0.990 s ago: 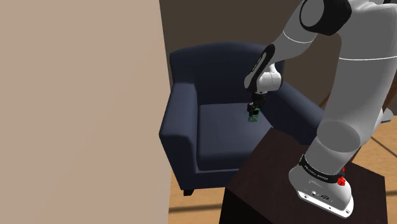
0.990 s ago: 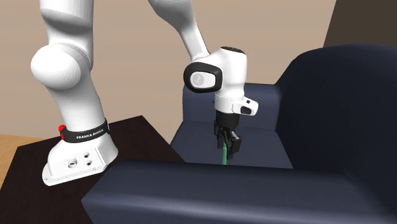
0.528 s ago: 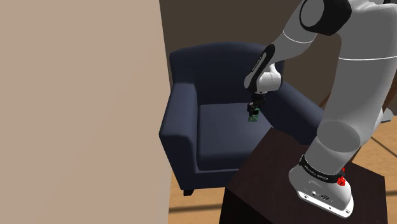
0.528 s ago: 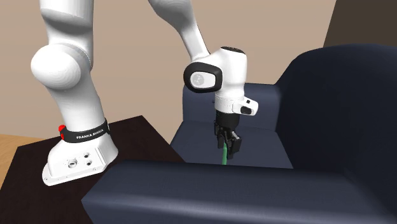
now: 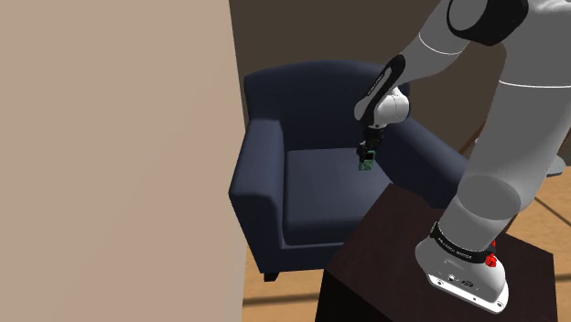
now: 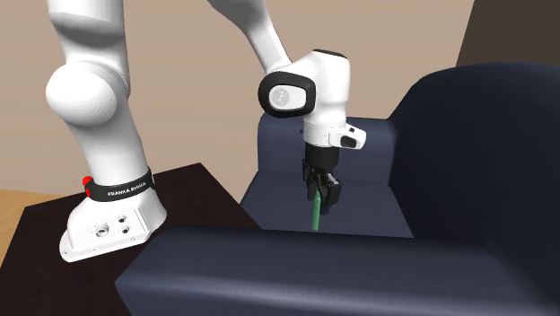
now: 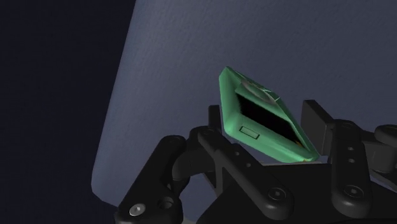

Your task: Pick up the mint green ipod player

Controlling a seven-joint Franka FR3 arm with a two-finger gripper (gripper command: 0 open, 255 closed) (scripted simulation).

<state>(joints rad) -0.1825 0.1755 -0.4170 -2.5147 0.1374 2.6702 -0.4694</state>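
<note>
Green slim player (image 7: 266, 118), dark screen.

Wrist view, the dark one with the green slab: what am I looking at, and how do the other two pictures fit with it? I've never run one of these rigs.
That picture comes from a camera on the robot's hand, looking along its two black fingers. The green slab is the ipod player, clasped between them. The grey-blue behind it is the seat cushion of an armchair.

The shoulder view looks down from beside the dark box stand that carries the white arm. The arm reaches over the dark blue armchair, which sits next to a beige wall.

The second exterior view looks across the chair's near armrest at the gripper; the armrest hides the player's lower end. The player seems to hang just above the seat, but I can't be sure it is clear.
</note>
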